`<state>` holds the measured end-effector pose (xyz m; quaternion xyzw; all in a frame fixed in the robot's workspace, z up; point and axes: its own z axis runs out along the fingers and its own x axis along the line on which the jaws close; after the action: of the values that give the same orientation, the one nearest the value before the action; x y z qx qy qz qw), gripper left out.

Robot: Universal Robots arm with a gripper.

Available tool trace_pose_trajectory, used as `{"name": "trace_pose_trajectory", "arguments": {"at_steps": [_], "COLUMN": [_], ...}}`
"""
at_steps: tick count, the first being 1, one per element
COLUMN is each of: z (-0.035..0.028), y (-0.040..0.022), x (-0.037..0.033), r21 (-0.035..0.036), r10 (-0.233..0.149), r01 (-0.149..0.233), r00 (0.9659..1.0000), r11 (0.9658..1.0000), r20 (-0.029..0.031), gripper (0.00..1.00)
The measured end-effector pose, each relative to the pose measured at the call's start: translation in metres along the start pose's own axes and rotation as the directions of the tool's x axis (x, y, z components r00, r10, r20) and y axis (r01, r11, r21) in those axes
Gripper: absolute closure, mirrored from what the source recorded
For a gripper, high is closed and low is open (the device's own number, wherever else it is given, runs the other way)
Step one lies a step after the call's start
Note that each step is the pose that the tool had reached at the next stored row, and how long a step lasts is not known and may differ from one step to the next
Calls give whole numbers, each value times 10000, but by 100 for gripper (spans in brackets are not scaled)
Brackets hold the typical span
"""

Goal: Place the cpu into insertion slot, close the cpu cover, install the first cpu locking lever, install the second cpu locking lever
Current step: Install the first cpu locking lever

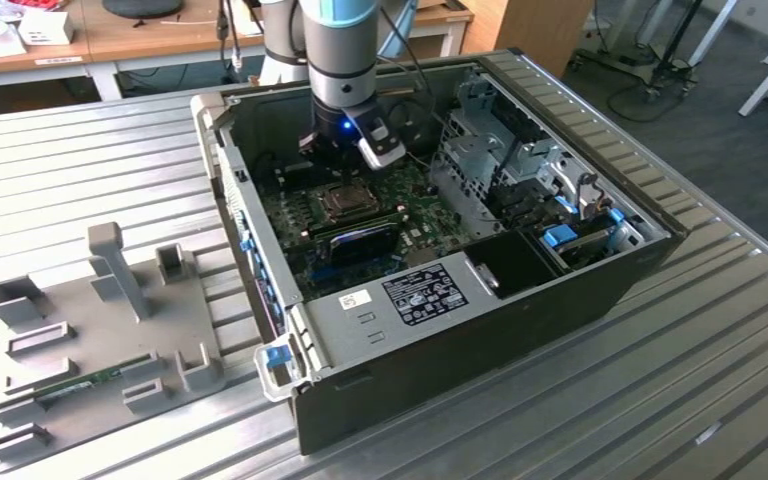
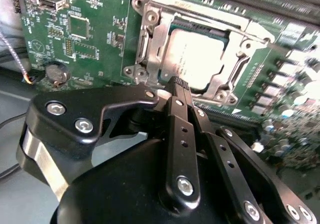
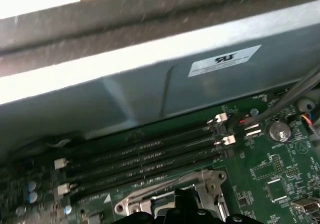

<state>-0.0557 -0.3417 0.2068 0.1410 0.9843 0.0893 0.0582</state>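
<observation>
One open computer case point(image 1: 491, 250) lies on its side on the ribbed metal worktop point(image 1: 77, 180) in the exterior view, and it serves as the landmark for everything else. Inside the case, the green motherboard point(image 1: 411, 215) covers the floor, and the insertion slot point(image 1: 345, 203) sits near its middle with the cpu seated in it. The arm reaches down into the case from above, its gripper point(image 1: 340, 158) hanging just over the slot's far edge. Outside the case, on the exterior view's left, a grey fixture tray point(image 1: 91, 330) with upright posts rests on the worktop, a slim green memory stick point(image 1: 80, 385) lying in it.

In the second wrist view the cpu point(image 2: 197, 53) lies flat in the insertion slot point(image 2: 145, 38), its pale metal top facing up. The cpu cover point(image 2: 160, 48) is folded down around the chip, so the top shows through the frame's window. The gripper point(image 2: 179, 83) has its black fingers pressed together with nothing between them, the tips right at the near edge of the cover frame. A round coin battery point(image 2: 57, 72) sits on the board beside the slot.

In the first wrist view four long black memory slots point(image 3: 145, 159) run between the case's grey steel wall point(image 3: 165, 73) and the silver rim of the insertion slot point(image 3: 165, 194).
</observation>
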Motion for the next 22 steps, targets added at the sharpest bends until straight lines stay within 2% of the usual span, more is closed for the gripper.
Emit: {"name": "trace_pose_trajectory", "arguments": {"at_steps": [5, 9, 13, 17, 18, 22], "z": [0, 0, -1, 0, 1, 0], "y": [0, 0, 0, 0, 0, 0], "x": [0, 0, 1, 0, 0, 1], "r21": [312, 415, 506, 722, 746, 750], "r10": [-506, -969, -1438, -1798, -1819, -1819], "r01": [509, 977, 1453, 1830, 1855, 1855], "r00": [9987, 9951, 9891, 9825, 9819, 9819], "r11": [9982, 9943, 9881, 9805, 9798, 9798], "r20": [-102, -205, -322, -477, -522, -530], "gripper": [90, 90, 90, 90, 90, 90]}}
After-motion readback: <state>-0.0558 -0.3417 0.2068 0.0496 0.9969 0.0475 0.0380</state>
